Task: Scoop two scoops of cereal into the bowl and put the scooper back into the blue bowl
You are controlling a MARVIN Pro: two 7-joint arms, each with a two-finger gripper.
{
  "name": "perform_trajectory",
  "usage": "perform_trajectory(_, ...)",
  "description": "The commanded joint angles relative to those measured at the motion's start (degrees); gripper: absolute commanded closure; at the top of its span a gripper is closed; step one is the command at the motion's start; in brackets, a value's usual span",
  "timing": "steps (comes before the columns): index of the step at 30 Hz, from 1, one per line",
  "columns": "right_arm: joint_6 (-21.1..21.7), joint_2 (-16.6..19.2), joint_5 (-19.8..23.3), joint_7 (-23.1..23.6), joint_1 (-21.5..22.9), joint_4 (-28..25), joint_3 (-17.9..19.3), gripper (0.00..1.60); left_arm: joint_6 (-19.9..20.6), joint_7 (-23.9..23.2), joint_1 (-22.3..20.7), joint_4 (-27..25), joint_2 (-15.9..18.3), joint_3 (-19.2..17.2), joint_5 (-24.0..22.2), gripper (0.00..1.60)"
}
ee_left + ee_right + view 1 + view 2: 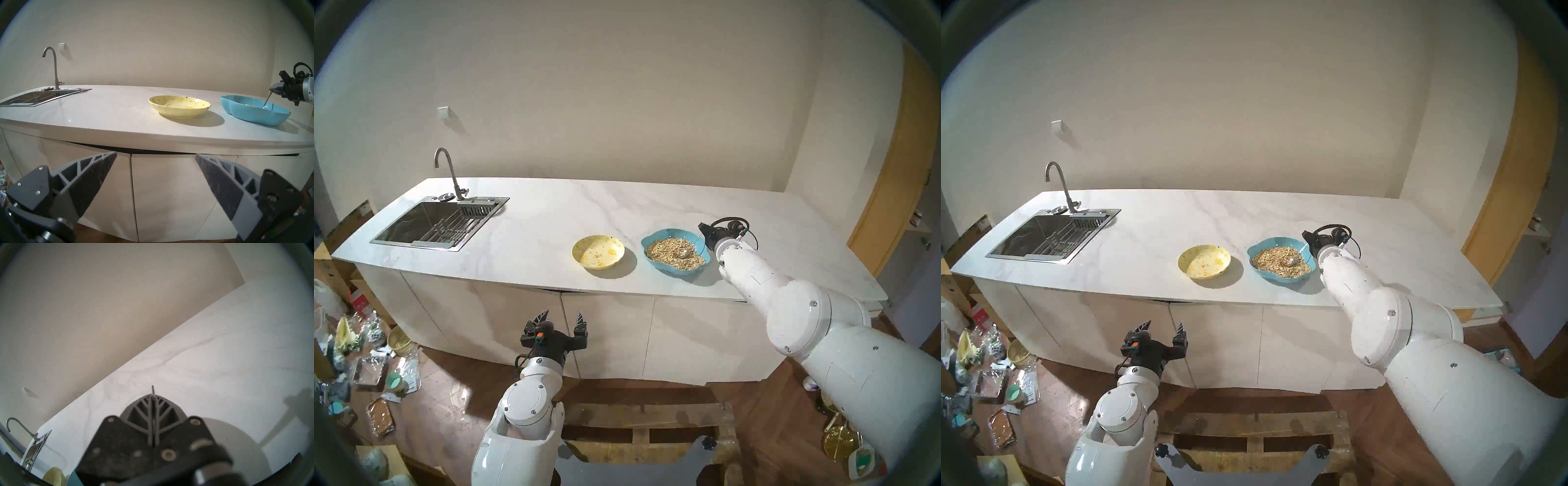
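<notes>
Our right gripper pinches the scooper with its jaws; the tip sits in the cereal of the blue bowl. At 9 o'clock from it, the bowl looks empty, so both scoops remain. Left gripper: jaws spread.

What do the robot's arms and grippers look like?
Both arms are glossy white rounded shells with small screws at the joints. The left gripper and right gripper have black bodies, grey ribbed pointed fingers with dark pads, and a black cable looping at each wrist. An orange-and-teal part sits on the left gripper.
</notes>
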Motion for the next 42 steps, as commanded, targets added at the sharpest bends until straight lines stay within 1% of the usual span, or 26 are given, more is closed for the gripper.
perform_trajectory(1,-1.81,-0.72,-0.52,0.65,0.84,-3.03,-0.61,1.60,-0.34,-0.21,-0.29,-1.45,0.01,0.15,-0.08,0.00)
perform_trajectory(8,-0.68,-2.19,-0.68,-0.04,-1.66,-6.22,-0.72,1.60,-0.33,-0.22,-0.28,-1.47,0.01,0.15,-0.09,0.00)
perform_trajectory(10,-0.79,-2.72,-0.58,-1.54,-2.52,-7.20,-0.46,1.60,-0.33,-0.22,-0.28,-1.47,0.01,0.15,-0.09,0.00)
perform_trajectory(11,-0.08,-3.07,-0.58,-2.74,-3.47,-8.53,-0.34,1.60,-0.33,-0.23,-0.27,-1.48,0.01,0.15,-0.10,0.00)
perform_trajectory(13,0.05,-3.23,-0.72,-3.13,-3.97,-9.22,-0.44,1.60,-0.33,-0.23,-0.27,-1.49,0.01,0.14,-0.10,0.00)
perform_trajectory(20,3.33,-5.34,-0.66,-6.35,-7.92,-15.04,-0.40,1.60,-0.33,-0.23,-0.27,-1.49,0.01,0.14,-0.10,0.00)
perform_trajectory(23,5.52,-6.28,0.38,-7.82,-9.26,-17.32,0.54,1.60,-0.32,-0.23,-0.27,-1.49,0.01,0.14,-0.10,0.00)
perform_trajectory(24,5.52,-6.28,0.38,-7.82,-9.26,-17.32,0.54,1.60,-0.32,-0.23,-0.27,-1.49,0.01,0.14,-0.10,0.00)
perform_trajectory(26,7.16,-6.93,0.33,-9.54,-10.51,-19.26,0.95,1.60,-0.32,-0.24,-0.26,-1.51,0.02,0.14,-0.10,0.00)
perform_trajectory(30,8.56,-7.42,0.57,-10.67,-11.35,-20.84,1.32,1.60,-0.32,-0.24,-0.26,-1.52,0.02,0.14,-0.11,0.00)
perform_trajectory(33,10.26,-7.92,1.91,-11.33,-11.56,-21.69,2.66,1.60,-0.31,-0.24,-0.25,-1.52,0.02,0.14,-0.11,0.00)
perform_trajectory(35,10.49,-8.14,1.45,-12.01,-11.81,-22.40,2.84,1.60,-0.31,-0.25,-0.25,-1.53,0.02,0.14,-0.11,0.00)
perform_trajectory(42,13.08,-8.77,2.23,-13.18,-12.28,-24.31,3.88,1.60,-0.31,-0.25,-0.25,-1.53,0.02,0.14,-0.11,0.00)
